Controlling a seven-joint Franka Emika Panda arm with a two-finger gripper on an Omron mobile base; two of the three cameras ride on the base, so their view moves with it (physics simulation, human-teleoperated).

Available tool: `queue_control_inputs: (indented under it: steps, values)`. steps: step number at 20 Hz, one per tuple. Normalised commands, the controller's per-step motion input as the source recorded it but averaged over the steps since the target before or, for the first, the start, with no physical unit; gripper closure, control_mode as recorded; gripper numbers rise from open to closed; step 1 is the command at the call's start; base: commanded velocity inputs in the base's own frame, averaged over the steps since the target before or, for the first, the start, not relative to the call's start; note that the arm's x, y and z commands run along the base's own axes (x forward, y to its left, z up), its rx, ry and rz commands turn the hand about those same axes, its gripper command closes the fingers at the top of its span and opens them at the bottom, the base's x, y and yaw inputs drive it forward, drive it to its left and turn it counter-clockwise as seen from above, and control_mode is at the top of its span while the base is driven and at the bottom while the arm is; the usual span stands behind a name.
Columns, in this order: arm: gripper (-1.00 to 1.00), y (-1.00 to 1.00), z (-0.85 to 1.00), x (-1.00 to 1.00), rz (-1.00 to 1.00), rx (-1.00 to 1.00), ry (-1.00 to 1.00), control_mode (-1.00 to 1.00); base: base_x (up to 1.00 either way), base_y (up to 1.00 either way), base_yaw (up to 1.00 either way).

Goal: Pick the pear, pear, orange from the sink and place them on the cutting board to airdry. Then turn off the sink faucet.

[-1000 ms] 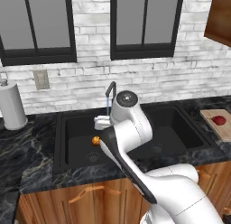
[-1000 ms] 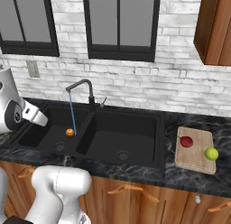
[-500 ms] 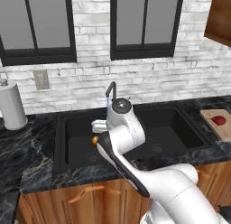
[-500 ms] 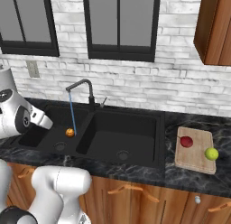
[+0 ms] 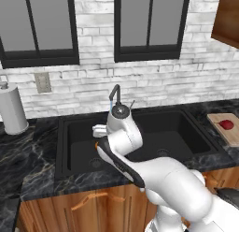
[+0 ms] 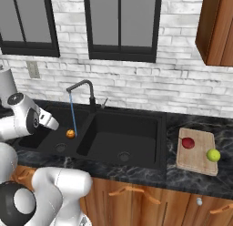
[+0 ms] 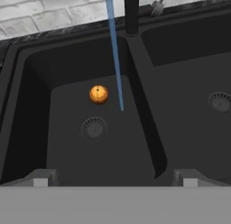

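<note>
The orange (image 7: 98,94) lies on the floor of the black sink's (image 7: 144,123) left basin, just behind that basin's drain (image 7: 93,127). Water runs in a thin blue stream (image 7: 115,56) from the black gooseneck faucet (image 6: 83,86), landing right of the orange (image 6: 70,134). My gripper (image 7: 113,177) hovers above the left basin, open, its fingertips (image 7: 41,177) wide apart with nothing between them. On the cutting board (image 6: 196,160), right of the sink, rest the dark red pear (image 6: 188,142) and the yellow-green pear (image 6: 213,155). The faucet's lever (image 7: 158,6) stands at its base.
A white paper towel roll (image 5: 12,110) stands on the dark marble counter (image 5: 28,179) left of the sink. The right basin (image 6: 127,138) holds just its drain. A brick wall with two windows rises behind, and a wooden cabinet (image 6: 216,29) hangs at the upper right.
My hand has shifted a little left and lower over the left basin. The orange, both pears and the water stream are unchanged.
</note>
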Motion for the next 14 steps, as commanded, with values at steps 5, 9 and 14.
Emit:
queue_control_inputs:
  steps: [5, 9, 14]
  values:
    - [-1.0, 0.01, -0.32, 0.39, 0.0, 0.0, 0.05, -1.0, 0.0, 0.0, 0.0]
    - [-1.0, 0.07, -0.2, 0.37, 0.0, 0.0, 0.02, -1.0, 0.0, 0.0, 0.0]
    - [-1.0, 0.11, -0.26, 0.31, 0.0, 0.0, 0.0, -1.0, 0.0, 0.0, 0.0]
